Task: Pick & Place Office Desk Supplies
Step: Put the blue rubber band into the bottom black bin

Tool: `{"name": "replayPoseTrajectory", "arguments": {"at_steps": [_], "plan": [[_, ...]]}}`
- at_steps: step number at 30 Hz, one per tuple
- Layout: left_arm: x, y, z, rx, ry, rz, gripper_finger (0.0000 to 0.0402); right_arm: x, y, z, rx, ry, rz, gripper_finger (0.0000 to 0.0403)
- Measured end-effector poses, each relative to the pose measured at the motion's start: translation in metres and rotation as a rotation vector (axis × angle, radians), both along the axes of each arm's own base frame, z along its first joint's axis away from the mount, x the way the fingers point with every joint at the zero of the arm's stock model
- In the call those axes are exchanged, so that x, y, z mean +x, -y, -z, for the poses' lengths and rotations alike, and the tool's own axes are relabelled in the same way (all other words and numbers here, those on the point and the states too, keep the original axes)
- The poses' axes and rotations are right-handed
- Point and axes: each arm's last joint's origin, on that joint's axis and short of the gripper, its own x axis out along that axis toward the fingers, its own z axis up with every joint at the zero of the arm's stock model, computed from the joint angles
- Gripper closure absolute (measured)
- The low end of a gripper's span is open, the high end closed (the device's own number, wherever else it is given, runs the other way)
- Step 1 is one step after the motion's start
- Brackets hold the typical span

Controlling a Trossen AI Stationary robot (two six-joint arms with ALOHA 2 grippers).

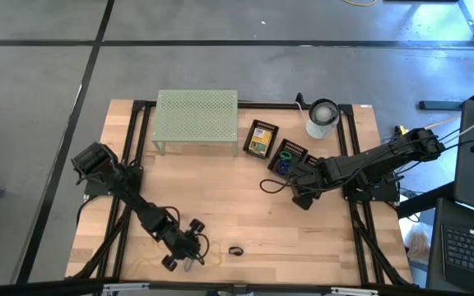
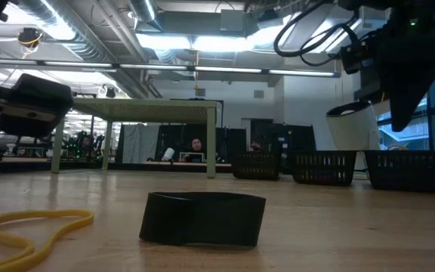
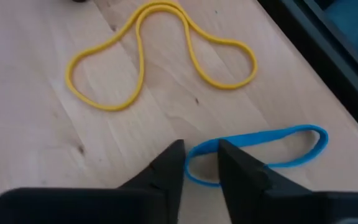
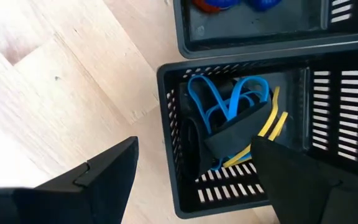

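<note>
A blue rubber band (image 3: 260, 149) lies flat on the wooden table near its front edge, with a yellow rubber band (image 3: 160, 56) beside it. My left gripper (image 3: 201, 171) points down at a slant, open by a narrow gap, with the blue band's end loop between its fingers. A wide black band (image 2: 202, 219) stands on its edge just to the right. My right gripper (image 4: 197, 180) hangs open and empty over a black basket (image 4: 173, 81) that holds blue, yellow and black bands. My left gripper has one finger (image 3: 169, 171) on each side of the blue band's end loop (image 3: 194, 178), slanting down from above. The loop lies narrow and flat on the table. Whether the fingers touch it I cannot tell.
Two more black baskets stand at the back, one with a yellow crayon box (image 1: 260, 140). A pale green perforated rack (image 1: 197, 119) and a white cup (image 1: 322, 117) stand along the far edge. A black loop (image 1: 270, 185) of my right arm's cable hangs left of my right gripper (image 1: 299, 195).
</note>
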Motion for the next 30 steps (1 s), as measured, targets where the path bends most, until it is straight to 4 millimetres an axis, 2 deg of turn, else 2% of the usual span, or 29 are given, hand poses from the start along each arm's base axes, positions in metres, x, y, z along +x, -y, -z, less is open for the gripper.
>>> {"name": "replayPoseTrajectory", "arguments": {"at_steps": [5,9,13,20,27,30], "plan": [[0.0,-0.001,0.0,0.014,0.008,0.018,0.0387,0.002,-0.001,0.0,0.005,0.018,0.0,0.0089],[0.0,-0.001,-0.002,0.006,0.016,0.027,0.0397,0.002,-0.001,0.0,0.006,0.021,0.0,0.0089],[-0.002,-0.005,-0.016,0.022,0.061,0.036,0.04,0.002,-0.001,0.0,0.008,0.026,0.0,0.0089],[-0.002,-0.022,-0.07,0.1,0.323,-0.014,0.04,0.007,-0.002,-0.001,0.023,0.078,-0.001,0.0089],[0.01,-0.047,-0.125,0.254,0.714,-0.181,0.04,0.019,-0.005,-0.003,0.029,0.202,-0.056,0.0089],[0.017,-0.056,-0.144,0.32,0.862,-0.201,0.0399,0.028,-0.007,-0.006,0.007,0.293,-0.1,0.0089]]}}
